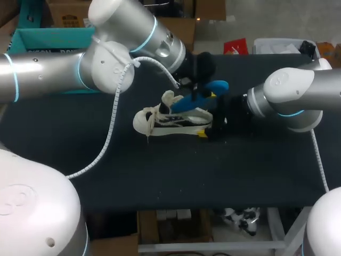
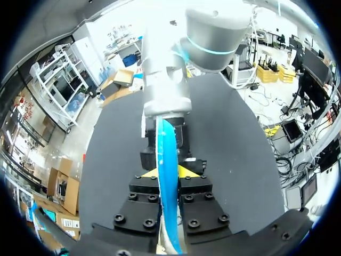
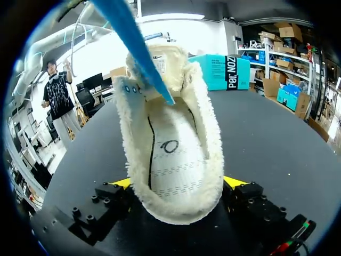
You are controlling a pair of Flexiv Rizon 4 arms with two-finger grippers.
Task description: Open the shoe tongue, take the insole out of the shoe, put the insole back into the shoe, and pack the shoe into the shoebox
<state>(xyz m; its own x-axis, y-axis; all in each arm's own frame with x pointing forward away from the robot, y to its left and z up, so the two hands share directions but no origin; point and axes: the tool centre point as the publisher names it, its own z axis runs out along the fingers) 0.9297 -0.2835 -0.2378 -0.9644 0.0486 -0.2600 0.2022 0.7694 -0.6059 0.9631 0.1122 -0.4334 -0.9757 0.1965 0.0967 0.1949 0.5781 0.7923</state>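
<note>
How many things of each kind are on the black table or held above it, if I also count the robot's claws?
white fleece-lined sneaker: 1
flat blue insole: 1
yellow-tipped claws: 2, the left claw shut on the insole and the right claw open around the sneaker's heel
teal shoebox: 1
Total: 5

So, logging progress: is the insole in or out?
Nearly out: left end effector holds the blue insole above the shoe, only its tip at the opening.

Your table (image 1: 160, 176) wears a black cover. The white, fleece-lined shoe (image 1: 170, 120) sits on it near the middle, toe toward your left. The teal shoebox (image 1: 48, 40) stands at its far left corner.
</note>
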